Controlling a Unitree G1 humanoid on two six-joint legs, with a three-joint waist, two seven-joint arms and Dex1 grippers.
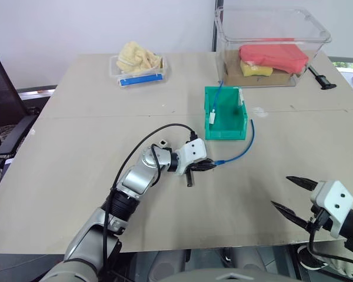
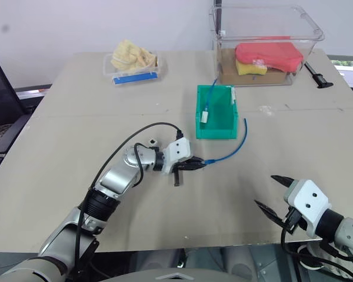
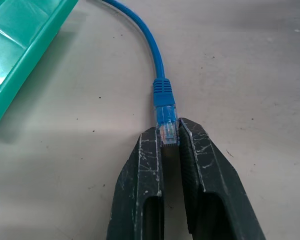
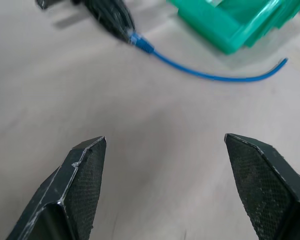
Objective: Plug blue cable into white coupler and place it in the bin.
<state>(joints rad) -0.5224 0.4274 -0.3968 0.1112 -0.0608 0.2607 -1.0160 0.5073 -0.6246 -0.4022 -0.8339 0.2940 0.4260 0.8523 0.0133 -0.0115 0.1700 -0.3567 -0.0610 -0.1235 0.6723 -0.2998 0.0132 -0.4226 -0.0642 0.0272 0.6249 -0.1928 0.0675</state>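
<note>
My left gripper (image 1: pixel 210 165) is shut on the clear plug at one end of the blue cable (image 3: pixel 155 50), low over the table in front of the green bin (image 1: pixel 226 134). From the plug the cable curves along the table past the bin's right side (image 1: pixel 247 144). The tiny white coupler (image 1: pixel 163 142) lies on the table behind my left wrist, apart from the cable. Inside the bin rests a longer white piece (image 1: pixel 213 117), with a blue lead running up over the rear wall. My right gripper (image 1: pixel 281 191) hangs open and empty near the table's front right edge.
A large clear tub (image 1: pixel 270 35) holding red and yellow items stands at the back right. A small clear tray (image 1: pixel 138 66) with a blue strip and yellow cloth sits at the back left. A black tool (image 1: pixel 322 79) lies beside the tub.
</note>
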